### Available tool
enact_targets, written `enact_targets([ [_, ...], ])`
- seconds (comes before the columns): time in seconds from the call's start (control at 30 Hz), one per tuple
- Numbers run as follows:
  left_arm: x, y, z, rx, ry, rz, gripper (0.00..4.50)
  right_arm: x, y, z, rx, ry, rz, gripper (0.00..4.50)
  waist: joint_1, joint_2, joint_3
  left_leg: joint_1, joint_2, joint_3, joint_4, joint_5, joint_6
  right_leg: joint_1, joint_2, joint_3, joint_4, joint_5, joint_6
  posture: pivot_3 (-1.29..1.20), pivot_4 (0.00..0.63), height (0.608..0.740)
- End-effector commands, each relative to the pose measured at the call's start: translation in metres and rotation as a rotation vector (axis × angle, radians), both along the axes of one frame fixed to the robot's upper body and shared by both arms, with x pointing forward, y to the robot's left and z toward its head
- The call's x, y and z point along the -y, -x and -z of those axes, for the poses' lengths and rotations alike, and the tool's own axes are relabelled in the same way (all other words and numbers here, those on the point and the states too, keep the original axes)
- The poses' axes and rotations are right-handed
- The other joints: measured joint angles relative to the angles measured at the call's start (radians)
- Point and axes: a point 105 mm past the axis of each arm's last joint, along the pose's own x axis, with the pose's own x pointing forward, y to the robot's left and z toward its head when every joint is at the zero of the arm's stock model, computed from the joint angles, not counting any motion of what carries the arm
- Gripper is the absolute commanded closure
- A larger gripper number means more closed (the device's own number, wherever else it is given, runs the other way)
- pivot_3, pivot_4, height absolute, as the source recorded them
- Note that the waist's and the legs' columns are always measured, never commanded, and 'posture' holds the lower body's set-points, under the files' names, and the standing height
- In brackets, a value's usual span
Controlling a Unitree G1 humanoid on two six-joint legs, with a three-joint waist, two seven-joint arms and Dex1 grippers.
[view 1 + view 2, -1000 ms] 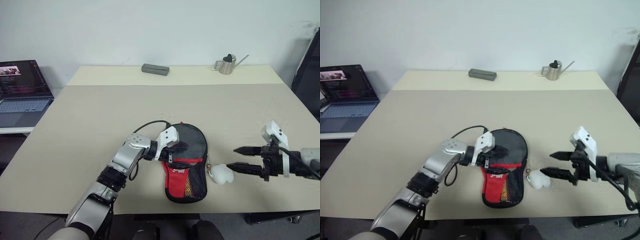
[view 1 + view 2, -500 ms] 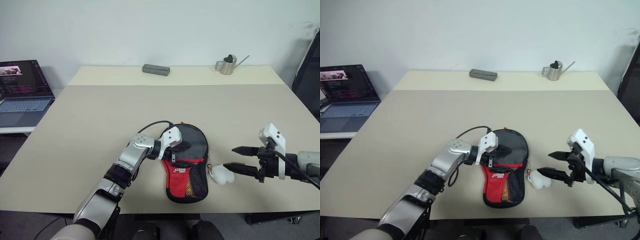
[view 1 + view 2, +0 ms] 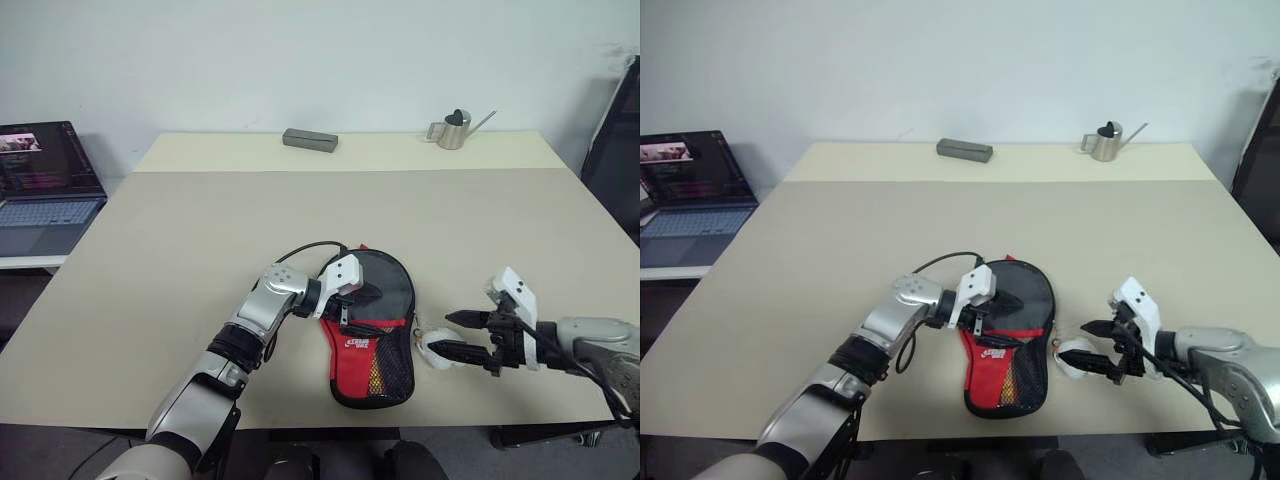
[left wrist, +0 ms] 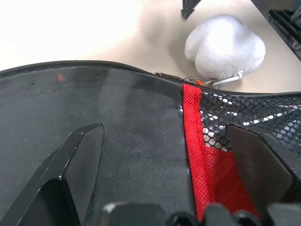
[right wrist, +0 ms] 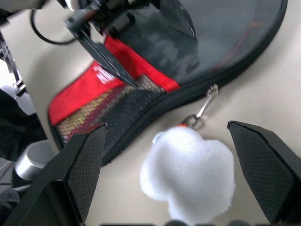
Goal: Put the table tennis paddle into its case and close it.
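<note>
Now both tools spread: left tool [image 3: 362, 300] over case [image 3: 385, 335], right tool [image 3: 452, 333] around charm [image 5: 190, 172].

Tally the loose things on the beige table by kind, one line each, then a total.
Case: 1
Fluffy ball charm: 1
Grey rectangular box: 1
Metal watering can: 1
Total: 4

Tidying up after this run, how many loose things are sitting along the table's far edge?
2: a flat grey rectangular box left of centre at the far edge, and a small silver metal watering can with a black lid further right. Nothing there seems hidden.
</note>
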Motion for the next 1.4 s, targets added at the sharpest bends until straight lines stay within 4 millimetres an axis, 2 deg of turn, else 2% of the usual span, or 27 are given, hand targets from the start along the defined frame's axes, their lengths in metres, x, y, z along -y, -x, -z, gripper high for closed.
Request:
enact_targets([
  [0.03, -0.009, 0.007, 0.025, -0.051, -0.103, 0.014, 0.00, 0.004, -0.005, 0.009, 0.019, 0.037, 0.004, 0.01, 0.000, 0.000, 0.000, 0.000, 0.000, 0.000, 0.000, 0.000, 0.000, 0.000, 0.000, 0.000, 0.000, 0.000, 0.000, 0.00, 0.150, 0.740],
  [0.23, -0.010, 0.008, 0.026, -0.051, -0.105, 0.013, 0.00, 0.002, 0.000, 0.020, -0.006, 0.058, -0.032, 0.01, -0.001, 0.000, 0.000, 0.000, 0.000, 0.000, 0.000, 0.000, 0.000, 0.000, 0.000, 0.000, 0.000, 0.000, 0.000, 0.00, 0.150, 0.740],
  [0.4, -0.010, 0.008, 0.026, -0.051, -0.105, 0.013, 0.00, -0.003, 0.002, 0.019, 0.010, 0.056, -0.059, 0.01, -0.001, 0.000, 0.000, 0.001, 0.000, 0.000, 0.000, 0.000, 0.000, 0.000, 0.000, 0.000, 0.000, 0.000, 0.000, 0.00, 0.150, 0.740],
  [0.5, -0.011, 0.009, 0.028, -0.049, -0.115, 0.018, 0.00, -0.005, -0.002, 0.016, 0.031, 0.051, -0.049, 0.64, -0.001, 0.000, 0.000, 0.001, 0.000, 0.000, 0.000, 0.000, 0.000, 0.001, 0.000, 0.000, 0.000, 0.000, 0.000, 0.00, 0.150, 0.740],
  [0.77, -0.013, 0.015, 0.039, -0.061, -0.153, 0.043, 0.00, 0.003, 0.002, 0.015, 0.042, 0.095, -0.048, 3.26, -0.001, 0.000, -0.001, 0.005, 0.000, 0.000, -0.001, 0.000, 0.000, 0.005, 0.000, 0.000, -0.001, 0.000, 0.000, 0.00, 0.150, 0.740],
  [0.83, -0.013, 0.017, 0.043, -0.062, -0.166, 0.051, 0.00, 0.006, 0.005, 0.013, 0.048, 0.121, -0.064, 3.74, -0.001, 0.000, -0.001, 0.009, 0.000, 0.000, -0.001, 0.000, 0.000, 0.009, 0.000, 0.000, -0.002, -0.001, 0.001, 0.00, 0.150, 0.740],
  [0.9, -0.012, 0.018, 0.045, -0.067, -0.168, 0.053, 0.00, 0.013, 0.017, 0.013, 0.050, 0.193, -0.121, 4.04, 0.001, 0.001, -0.001, 0.009, 0.000, 0.000, -0.001, -0.001, 0.001, 0.010, 0.000, 0.000, -0.003, -0.003, 0.004, 0.00, 0.150, 0.740],
  [0.97, -0.011, 0.018, 0.047, -0.071, -0.171, 0.054, 0.00, 0.019, 0.028, 0.010, 0.043, 0.230, -0.160, 4.17, 0.002, 0.001, -0.002, 0.010, 0.000, -0.001, -0.001, -0.001, 0.001, 0.011, 0.000, -0.001, -0.004, -0.004, 0.006, 0.00, 0.150, 0.740],
  [1.07, -0.011, 0.019, 0.050, -0.080, -0.180, 0.059, 0.00, 0.021, 0.034, 0.005, 0.052, 0.241, -0.170, 4.18, 0.002, 0.000, -0.006, 0.010, 0.000, 0.000, -0.001, -0.002, 0.003, 0.011, 0.000, -0.001, -0.005, -0.004, 0.007, 0.00, 0.150, 0.740],
  [1.4, -0.007, 0.022, 0.057, -0.145, -0.177, 0.063, 0.00, 0.003, 0.054, 0.004, 0.073, 0.252, -0.259, 4.19, 0.012, -0.002, -0.010, 0.010, 0.000, -0.001, -0.001, -0.003, 0.003, 0.013, -0.001, -0.002, -0.007, -0.005, 0.008, 0.00, 0.150, 0.740],
])
